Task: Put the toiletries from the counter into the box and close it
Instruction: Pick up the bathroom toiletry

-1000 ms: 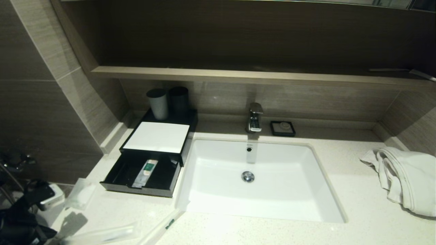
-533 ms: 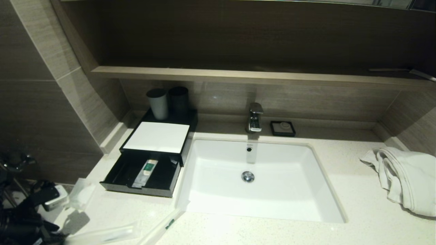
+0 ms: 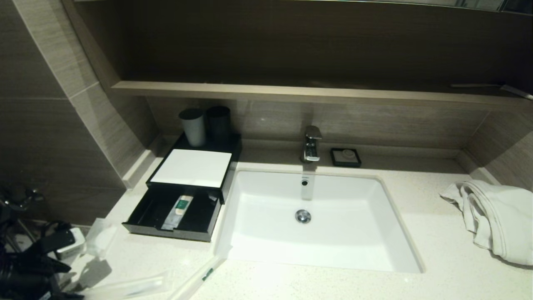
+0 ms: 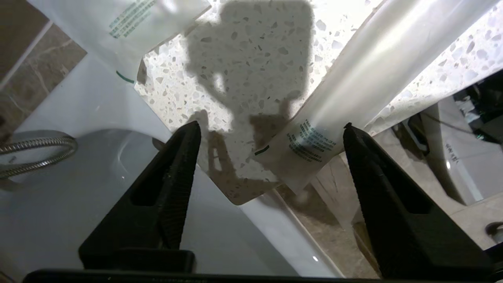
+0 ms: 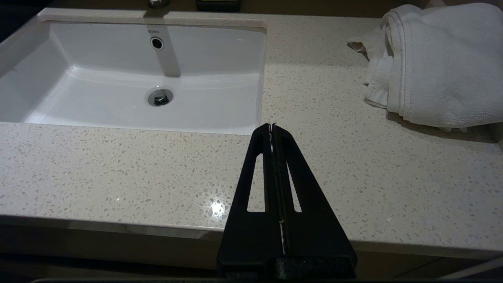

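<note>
the box (image 3: 190, 168) is seen at the far left of the counter (image 3: 333, 283), its front drawer (image 3: 173, 216) pulled out with one sachet (image 3: 178, 211) lying inside. a long sachet (image 4: 353, 78) and a second packet (image 4: 129, 23) are seen on the near left corner of the counter, under the left gripper (image 4: 271, 129), whose jaws are spread wide and hold nothing. the right gripper (image 5: 272, 126) is held above the near counter edge, right of the basin (image 5: 137, 78), jaws pressed together and empty; a white towel (image 5: 432, 63) is noted at the far right.
</note>
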{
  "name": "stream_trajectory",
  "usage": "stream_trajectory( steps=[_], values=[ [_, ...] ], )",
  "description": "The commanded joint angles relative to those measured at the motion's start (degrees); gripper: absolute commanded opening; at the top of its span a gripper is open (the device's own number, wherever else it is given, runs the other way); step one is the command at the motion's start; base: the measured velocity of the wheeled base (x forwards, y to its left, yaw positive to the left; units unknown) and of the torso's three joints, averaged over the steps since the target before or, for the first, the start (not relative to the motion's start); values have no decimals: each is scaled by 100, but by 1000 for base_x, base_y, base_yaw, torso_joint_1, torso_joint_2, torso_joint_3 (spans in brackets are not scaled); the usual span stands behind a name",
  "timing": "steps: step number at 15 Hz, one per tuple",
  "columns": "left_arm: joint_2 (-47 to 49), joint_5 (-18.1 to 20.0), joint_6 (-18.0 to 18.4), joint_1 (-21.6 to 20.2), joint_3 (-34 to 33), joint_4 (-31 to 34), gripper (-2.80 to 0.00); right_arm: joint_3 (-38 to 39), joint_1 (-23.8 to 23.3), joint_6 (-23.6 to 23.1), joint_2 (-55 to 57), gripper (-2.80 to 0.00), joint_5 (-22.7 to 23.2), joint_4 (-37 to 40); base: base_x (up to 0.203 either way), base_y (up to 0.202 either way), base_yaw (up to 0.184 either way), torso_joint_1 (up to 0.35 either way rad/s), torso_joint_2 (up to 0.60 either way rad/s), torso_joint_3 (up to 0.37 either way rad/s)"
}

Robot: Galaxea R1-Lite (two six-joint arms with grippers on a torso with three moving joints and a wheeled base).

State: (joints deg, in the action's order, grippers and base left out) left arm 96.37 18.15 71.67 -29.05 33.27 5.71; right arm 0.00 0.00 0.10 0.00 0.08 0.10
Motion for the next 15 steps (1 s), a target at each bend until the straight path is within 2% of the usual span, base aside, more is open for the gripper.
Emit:
stream_trajectory(
  steps=[1, 6, 10, 15],
  values=[
    [108, 41, 205, 3, 27, 1, 0, 0, 0, -1, 0, -280, 1, -1, 0, 0, 0, 0, 0, 0],
    [343, 189, 670, 108, 110, 18, 0, 0, 0, -1, 0, -280, 6, -1, 0, 0, 0, 0, 0, 0],
    [462, 189, 713, 281, 110, 18, 0, 0, 0, -1, 0, -280, 1, -1, 0, 0, 0, 0, 0, 0],
    [416, 189, 708, 286, 110, 18, 0, 0, 0, -1, 0, -280, 1, -1, 0, 0, 0, 0, 0, 0]
  ],
)
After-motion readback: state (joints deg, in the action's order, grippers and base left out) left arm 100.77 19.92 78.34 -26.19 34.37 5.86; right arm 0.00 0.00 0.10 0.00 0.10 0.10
